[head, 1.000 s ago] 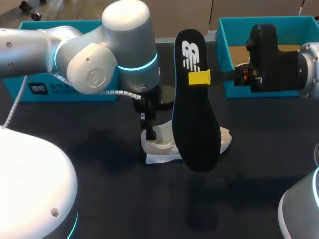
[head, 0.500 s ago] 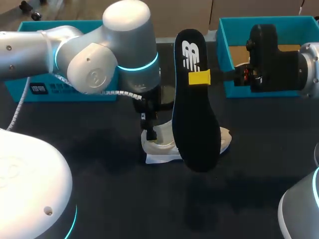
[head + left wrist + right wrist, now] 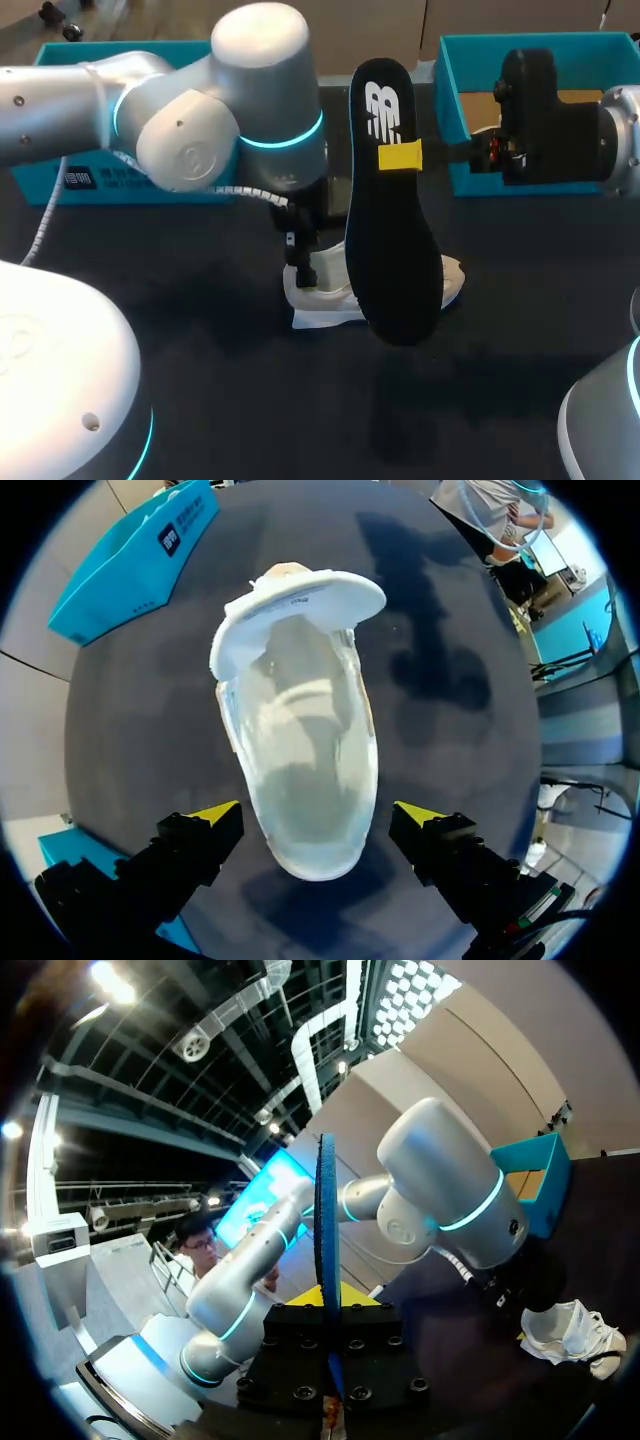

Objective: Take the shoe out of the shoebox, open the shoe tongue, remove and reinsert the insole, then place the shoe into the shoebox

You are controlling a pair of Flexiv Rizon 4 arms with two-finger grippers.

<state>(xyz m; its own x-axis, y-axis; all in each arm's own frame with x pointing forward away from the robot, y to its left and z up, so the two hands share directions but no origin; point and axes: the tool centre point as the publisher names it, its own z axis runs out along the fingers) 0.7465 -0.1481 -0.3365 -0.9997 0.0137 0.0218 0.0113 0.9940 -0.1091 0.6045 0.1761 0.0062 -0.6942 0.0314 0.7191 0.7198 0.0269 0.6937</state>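
A white shoe (image 3: 325, 290) lies on the dark table, its toe partly hidden behind the black insole (image 3: 392, 235). My right gripper (image 3: 400, 157) is shut on the insole near its heel end and holds it upright in the air over the shoe. The right wrist view shows the insole (image 3: 327, 1250) edge-on, clamped in the gripper (image 3: 330, 1310). My left gripper (image 3: 303, 265) hangs just above the shoe's heel. In the left wrist view the shoe (image 3: 300, 720) shows its empty inside, tongue folded forward. Its heel lies between the wide-open fingers of my left gripper (image 3: 317, 815), which do not touch it.
A teal shoebox (image 3: 452, 110) stands at the back right behind my right arm. Another teal box part (image 3: 130, 185) lies at the back left, behind my left arm. The dark table (image 3: 300, 400) stretches out in front of the shoe.
My left arm's upper joints have shifted slightly to the right. The insole, the shoe and my right arm are where they were.
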